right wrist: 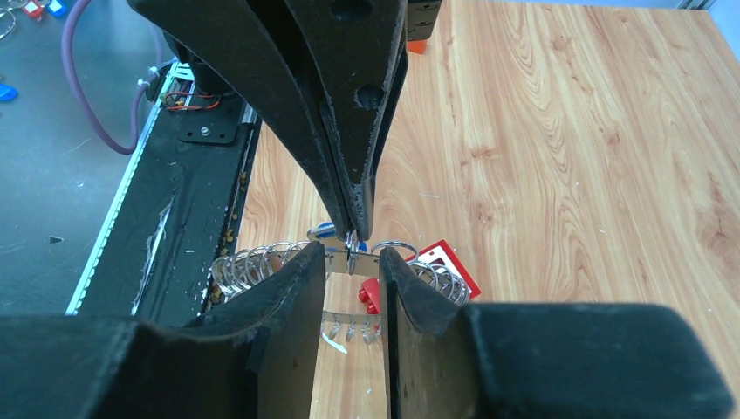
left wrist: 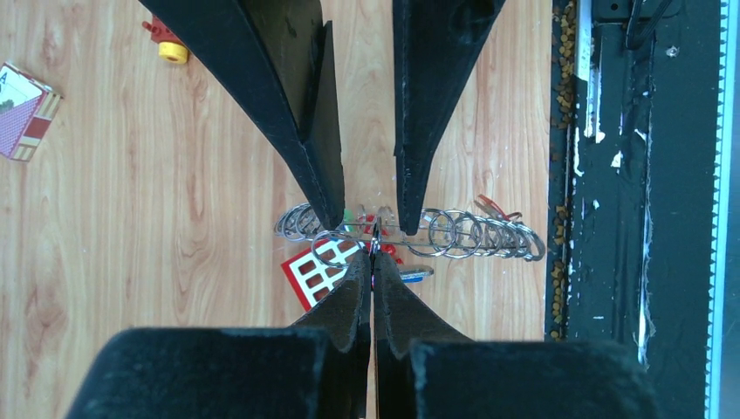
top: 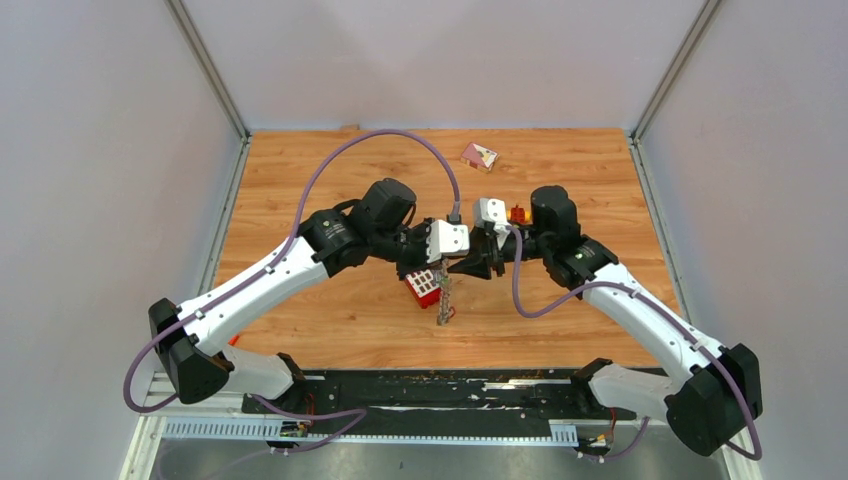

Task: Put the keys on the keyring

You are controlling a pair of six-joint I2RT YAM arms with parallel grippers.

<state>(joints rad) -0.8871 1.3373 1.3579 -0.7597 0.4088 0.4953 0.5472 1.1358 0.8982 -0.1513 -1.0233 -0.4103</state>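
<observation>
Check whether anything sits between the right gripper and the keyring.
Nothing visible does. The right gripper stands open astride the keyring, which the left gripper pinches shut. The red brick lies beyond it, not between.

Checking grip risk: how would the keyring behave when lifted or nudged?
Probably stiff: the keyring runs straight, edge-on, out of the left tool's pinch. Its small loops likely swing. Thin bare metal may pivot or slip.
</observation>
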